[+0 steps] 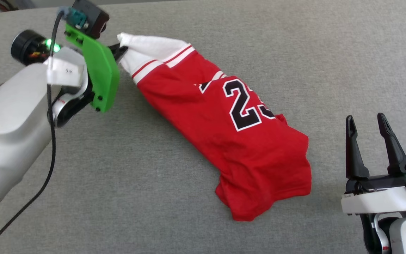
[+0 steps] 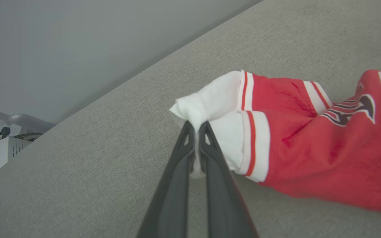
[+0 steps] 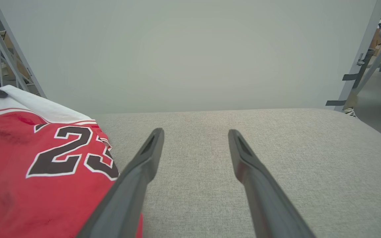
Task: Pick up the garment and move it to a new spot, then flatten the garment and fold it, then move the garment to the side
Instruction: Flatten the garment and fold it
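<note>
Now the shirt (image 1: 231, 141) lies crumpled on the grey table (image 1: 111, 183). In the head view it stretches from 11 o'clock down to 5 o'clock. Its red body is bunched, with a black "23" face-up near the middle. Its white sleeve (image 1: 146, 44), edged in red-and-white stripes, is at the 11 o'clock end.

My left gripper (image 2: 196, 127) has that sleeve: my two fingers are pressed together on a fold of the white cloth.

My right gripper (image 1: 365, 118) sits at 4 o'clock in the head view, well apart from the shirt's hem. Its fingers are spread with nothing between them, and they point toward 12 o'clock. In the right wrist view the shirt lies toward 8 o'clock beside my fingers. There is bare table ahead and a pale wall (image 3: 190, 49) beyond it.
</note>
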